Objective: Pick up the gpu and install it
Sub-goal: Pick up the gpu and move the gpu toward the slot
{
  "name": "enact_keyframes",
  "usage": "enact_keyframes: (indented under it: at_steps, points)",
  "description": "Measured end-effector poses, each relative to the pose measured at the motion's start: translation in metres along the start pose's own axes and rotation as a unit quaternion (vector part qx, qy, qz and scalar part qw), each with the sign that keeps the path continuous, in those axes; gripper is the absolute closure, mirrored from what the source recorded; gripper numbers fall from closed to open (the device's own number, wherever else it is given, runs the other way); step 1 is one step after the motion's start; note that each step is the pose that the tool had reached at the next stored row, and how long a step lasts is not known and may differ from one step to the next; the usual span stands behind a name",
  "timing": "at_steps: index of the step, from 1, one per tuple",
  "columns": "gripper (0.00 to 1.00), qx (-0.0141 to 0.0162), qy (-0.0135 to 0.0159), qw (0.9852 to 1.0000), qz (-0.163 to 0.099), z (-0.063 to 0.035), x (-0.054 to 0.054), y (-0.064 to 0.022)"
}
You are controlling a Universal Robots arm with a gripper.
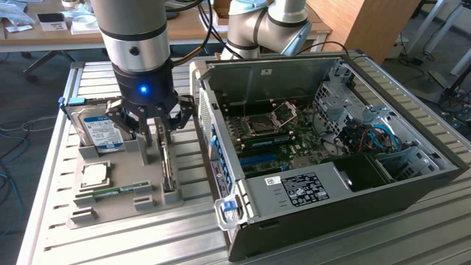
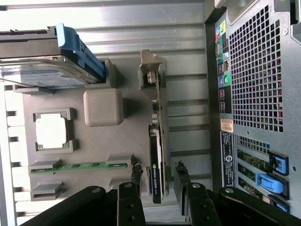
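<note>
Gripper (image 1: 154, 144) (image 2: 158, 170) open, one black finger on each side of the gpu (image 1: 169, 171) (image 2: 158, 136), narrow gaps showing, no grip. The gpu stands on edge in a slot of the grey moulded tray (image 1: 125, 212) (image 2: 134, 141), silver bracket at its far end. Computer case (image 1: 331, 165) (image 2: 254, 84) close beside, perforated steel back. Across the tray: blue-labelled hard drive (image 1: 99, 130) (image 2: 47, 61) upright, square processor (image 1: 96, 175) (image 2: 51, 131) flat, thin green memory stick (image 1: 118, 190) (image 2: 80, 165). Ribbed metal table (image 1: 59, 232).

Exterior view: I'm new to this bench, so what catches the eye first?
The big open black computer tower stands on the exterior view's right, its motherboard bared. Beside it, the open end effector straddles the thin upright gpu card in a grey holder tray.
</note>
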State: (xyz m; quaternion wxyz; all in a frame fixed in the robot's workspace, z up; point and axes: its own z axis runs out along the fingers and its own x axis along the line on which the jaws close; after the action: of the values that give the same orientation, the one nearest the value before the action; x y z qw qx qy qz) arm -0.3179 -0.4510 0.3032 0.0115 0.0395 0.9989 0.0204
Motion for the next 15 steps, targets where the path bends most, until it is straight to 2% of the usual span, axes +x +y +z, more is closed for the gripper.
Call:
enact_keyframes:
  at_steps: [15]
  points:
    - [0.58,0.0001,0.0001,1.0,0.0,0.0056,0.0001,-0.0002]
